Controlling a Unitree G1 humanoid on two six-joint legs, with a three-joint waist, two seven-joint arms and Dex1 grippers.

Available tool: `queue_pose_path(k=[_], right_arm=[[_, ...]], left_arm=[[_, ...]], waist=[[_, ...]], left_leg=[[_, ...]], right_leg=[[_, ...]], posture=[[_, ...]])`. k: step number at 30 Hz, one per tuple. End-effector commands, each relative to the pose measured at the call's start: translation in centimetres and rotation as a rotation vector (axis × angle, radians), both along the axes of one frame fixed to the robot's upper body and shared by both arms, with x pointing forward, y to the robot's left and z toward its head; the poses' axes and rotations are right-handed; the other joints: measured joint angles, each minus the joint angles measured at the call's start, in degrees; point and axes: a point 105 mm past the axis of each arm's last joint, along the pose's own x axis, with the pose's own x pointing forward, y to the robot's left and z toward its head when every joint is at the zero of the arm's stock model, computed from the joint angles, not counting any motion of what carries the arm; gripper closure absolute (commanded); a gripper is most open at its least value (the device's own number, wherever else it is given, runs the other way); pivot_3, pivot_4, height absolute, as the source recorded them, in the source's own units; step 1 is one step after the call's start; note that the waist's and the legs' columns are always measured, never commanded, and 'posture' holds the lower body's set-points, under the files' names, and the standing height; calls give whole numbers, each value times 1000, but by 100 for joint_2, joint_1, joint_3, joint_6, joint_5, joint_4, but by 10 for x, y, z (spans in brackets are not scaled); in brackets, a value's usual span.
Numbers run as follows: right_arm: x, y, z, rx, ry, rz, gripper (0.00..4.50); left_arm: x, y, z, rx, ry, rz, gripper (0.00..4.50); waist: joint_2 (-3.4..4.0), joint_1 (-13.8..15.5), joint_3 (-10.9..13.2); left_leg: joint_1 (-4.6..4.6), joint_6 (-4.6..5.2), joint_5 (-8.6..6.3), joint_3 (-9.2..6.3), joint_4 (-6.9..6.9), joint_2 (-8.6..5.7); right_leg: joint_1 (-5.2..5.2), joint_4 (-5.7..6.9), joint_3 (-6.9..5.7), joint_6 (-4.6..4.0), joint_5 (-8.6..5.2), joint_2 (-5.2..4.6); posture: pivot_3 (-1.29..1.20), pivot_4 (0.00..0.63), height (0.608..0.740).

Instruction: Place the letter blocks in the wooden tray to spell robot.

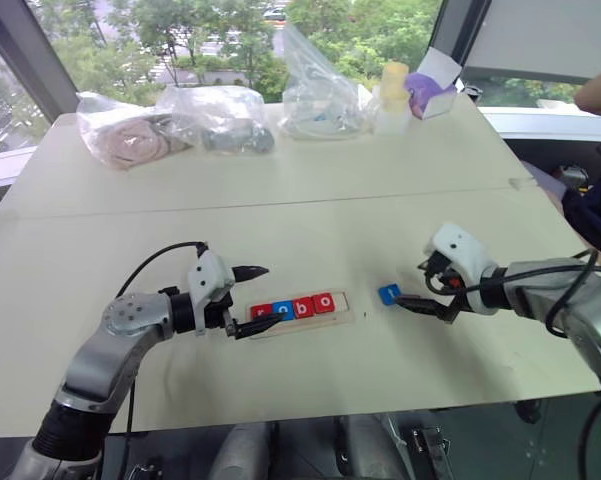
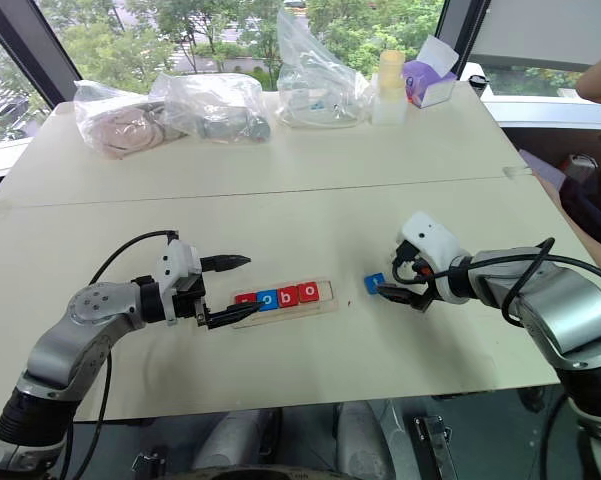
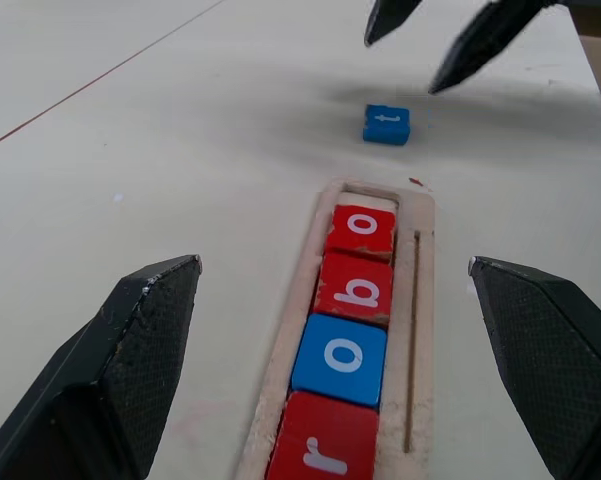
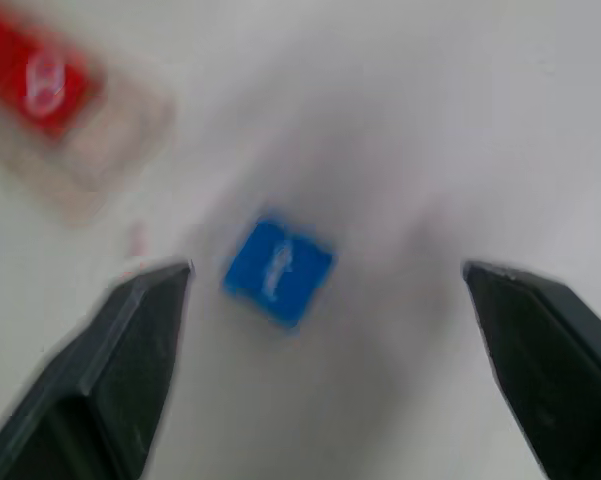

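Observation:
The wooden tray (image 1: 310,322) lies on the table in front of me. Four letter blocks sit in its slot: red r (image 3: 325,450), blue o (image 3: 342,357), red b (image 3: 362,288) and red o (image 3: 361,231). A short empty stretch of slot remains beyond the last o. The blue t block (image 1: 388,294) lies flat on the table just right of the tray. My left gripper (image 1: 255,298) stands open at the tray's left end, holding nothing. My right gripper (image 4: 325,270) hovers open just above and to the right of the t block (image 4: 278,270), apart from it.
Several clear plastic bags (image 1: 220,118) with parts lie along the far side of the table, beside a pale bottle (image 1: 392,95) and a purple box (image 1: 427,92). A person's dark sleeve (image 1: 590,215) shows at the right edge. A seam (image 1: 280,200) crosses the tabletop.

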Motion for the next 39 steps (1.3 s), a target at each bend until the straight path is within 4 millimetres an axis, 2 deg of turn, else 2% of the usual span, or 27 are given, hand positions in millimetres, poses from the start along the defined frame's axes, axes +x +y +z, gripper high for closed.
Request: queue_pose_path(k=[1, 4, 11, 16, 19, 23, 24, 27, 30, 32, 39], right_arm=[[2, 1, 0, -38, -45, 249, 42], [6, 0, -6, -52, -49, 337, 42], [31, -6, -21, -126, -72, 427, 42], [32, -3, -26, -123, -66, 478, 42], [32, 0, -28, -124, -76, 502, 924], [29, 9, -24, -86, -94, 528, 3001], [28, 12, -23, -80, -98, 535, 3399], [26, 25, -16, -50, -117, 548, 3396], [18, 53, 3, 5, -146, 611, 3396], [14, 64, 8, 15, -140, 633, 3396], [14, 71, -8, -75, -69, 619, 3396]], left_arm=[[1, -2, 8, -10, -48, -4, 0], [0, -3, 8, -12, -49, -1, 0], [-1, -2, 9, -11, -54, 10, 0], [-2, -1, 10, -10, -55, 19, 0], [-2, 0, 9, -11, -55, 25, 0], [-3, -1, 10, -12, -55, 28, 0], [-3, -1, 10, -13, -55, 28, 0], [-4, -1, 10, -13, -53, 28, 0], [-4, -1, 9, -12, -50, 26, 0], [-3, -1, 10, -12, -50, 25, 0], [-2, -2, 10, -14, -53, 29, 0]], waist=[[-1, 4, 1], [-1, 24, 2], [-2, 46, 3], [-2, 54, 3], [-2, 39, 3], [-2, 40, 3], [-2, 40, 3], [-2, 40, 3], [-1, 45, 3], [-1, 48, 3], [-3, 68, 2]], left_leg=[[2, 0, 0, 1, 2, 0], [2, 0, 0, -1, 6, 0], [2, -3, 1, -6, 5, -1], [1, -5, 1, -8, 4, -2], [2, -5, 1, -9, 4, -2], [3, -9, 4, -10, 5, -1], [4, -9, 4, -10, 6, -1], [3, -10, 4, -11, 6, -1], [1, -10, 4, -12, 4, -1], [-1, -10, 4, -12, 4, -1], [-2, -10, 4, -14, 6, -5]], right_leg=[[1, 0, 2, 0, 0, 0], [2, 3, 2, 0, 1, 1], [0, 3, 4, -3, 2, -1], [-1, 3, 5, -4, 2, -4], [-1, 4, 5, -5, 3, -5], [-1, 6, 6, -10, 6, -5], [0, 7, 6, -10, 6, -5], [-1, 7, 6, -10, 6, -6], [-7, 8, 8, -10, 6, -8], [-9, 9, 8, -10, 6, -9], [-6, 7, 4, -10, 6, -10]], posture=[[0, 150, 740], [0, 150, 740], [0, 150, 740], [0, 150, 740], [0, 150, 740], [0, 150, 740], [0, 150, 740], [0, 150, 740], [0, 150, 740], [0, 150, 740], [0, 150, 740]])
